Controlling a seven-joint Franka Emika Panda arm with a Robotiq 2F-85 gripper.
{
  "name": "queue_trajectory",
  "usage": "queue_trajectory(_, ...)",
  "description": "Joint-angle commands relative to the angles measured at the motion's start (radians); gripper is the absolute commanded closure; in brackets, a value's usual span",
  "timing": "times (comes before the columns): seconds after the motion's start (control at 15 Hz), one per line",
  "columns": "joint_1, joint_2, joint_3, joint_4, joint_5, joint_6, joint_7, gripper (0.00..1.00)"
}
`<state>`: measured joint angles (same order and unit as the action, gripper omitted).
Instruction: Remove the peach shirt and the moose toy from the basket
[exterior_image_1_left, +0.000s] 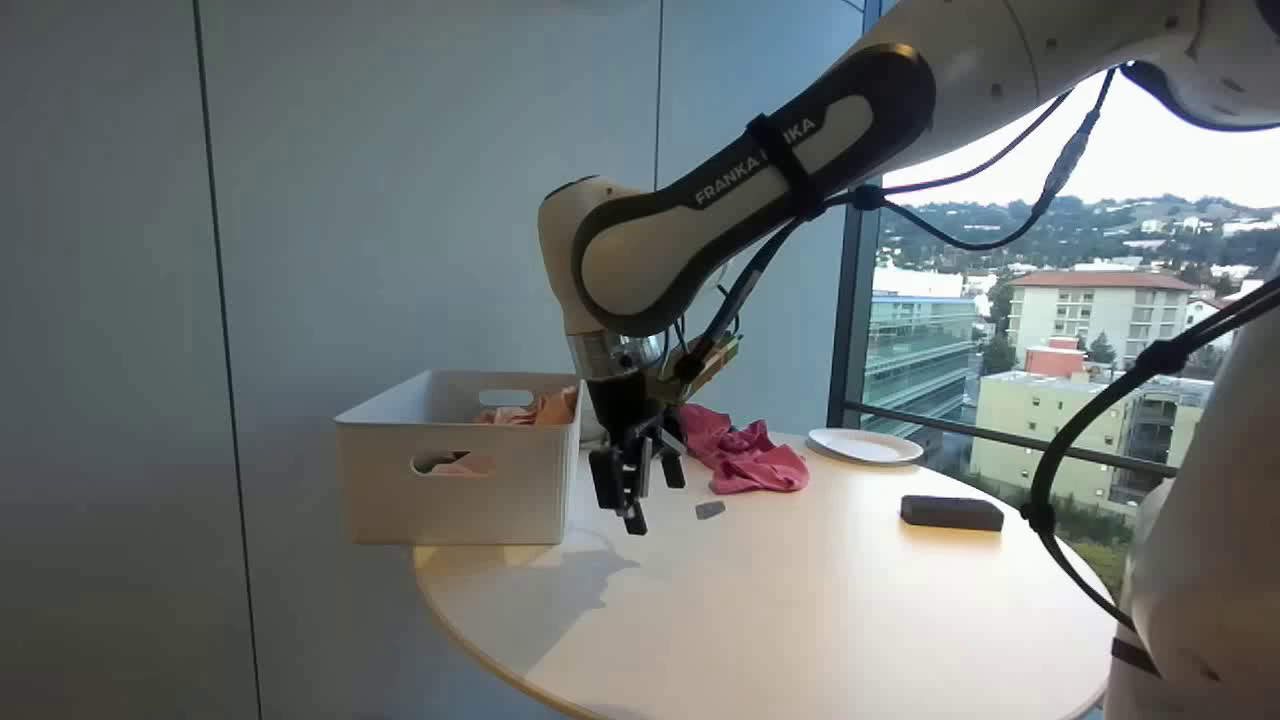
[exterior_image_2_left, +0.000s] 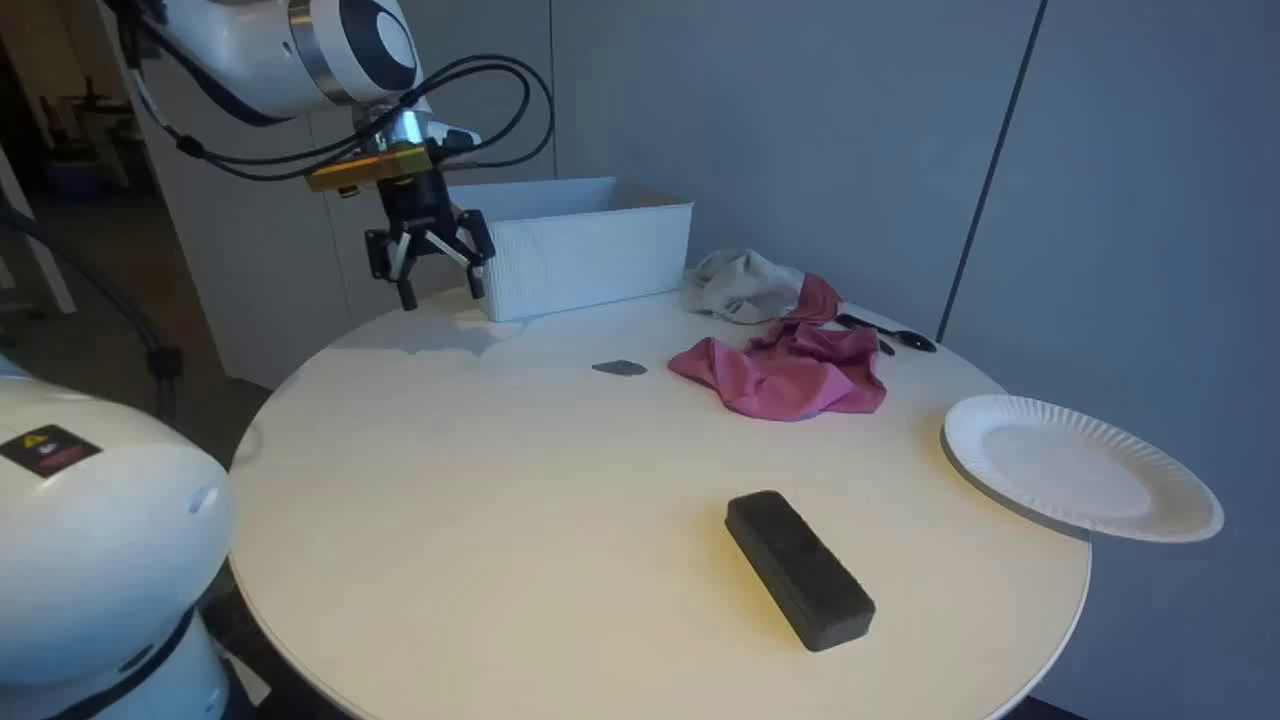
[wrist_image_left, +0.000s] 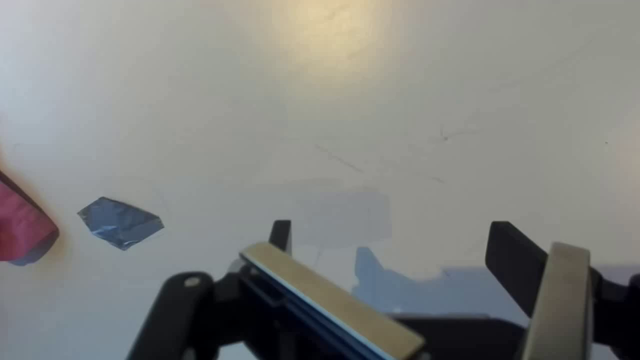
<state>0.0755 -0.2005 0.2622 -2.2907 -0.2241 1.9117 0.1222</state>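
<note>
The white basket (exterior_image_1_left: 455, 510) stands at the table's edge by the wall; it also shows in an exterior view (exterior_image_2_left: 590, 260). Peach cloth (exterior_image_1_left: 555, 406), likely the peach shirt, lies inside and rises near the rim at one end. Through the handle slot I see more peach cloth and something dark that I cannot identify. I cannot make out the moose toy; most of the basket's inside is hidden. My gripper (exterior_image_1_left: 655, 503) is open and empty, pointing down above the table beside the basket. It also shows in an exterior view (exterior_image_2_left: 442, 296) and in the wrist view (wrist_image_left: 390, 232).
A pink-red cloth (exterior_image_2_left: 785, 375) lies on the table, with a grey cloth (exterior_image_2_left: 745, 287) and a black spoon (exterior_image_2_left: 912, 341) behind it. A grey scrap (wrist_image_left: 120, 222) lies near the gripper. A black block (exterior_image_2_left: 800, 570) and a white plate (exterior_image_2_left: 1080, 470) are farther off.
</note>
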Motion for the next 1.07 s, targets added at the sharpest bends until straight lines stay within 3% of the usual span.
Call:
queue_trajectory(0.0, 0.029, 0.002, -0.027, 0.005, -0.005, -0.003, 0.005, 0.00)
queue_trajectory(0.33, 0.029, 0.001, -0.027, 0.010, -0.005, -0.003, 0.005, 0.00)
queue_trajectory(0.6, 0.050, -0.079, -0.006, 0.031, -0.102, -0.032, 0.004, 0.00)
queue_trajectory(0.87, 0.084, -0.149, 0.031, 0.159, -0.241, -0.132, -0.023, 0.00)
queue_trajectory(1.0, 0.084, -0.116, 0.047, 0.273, -0.332, -0.133, -0.043, 0.00)
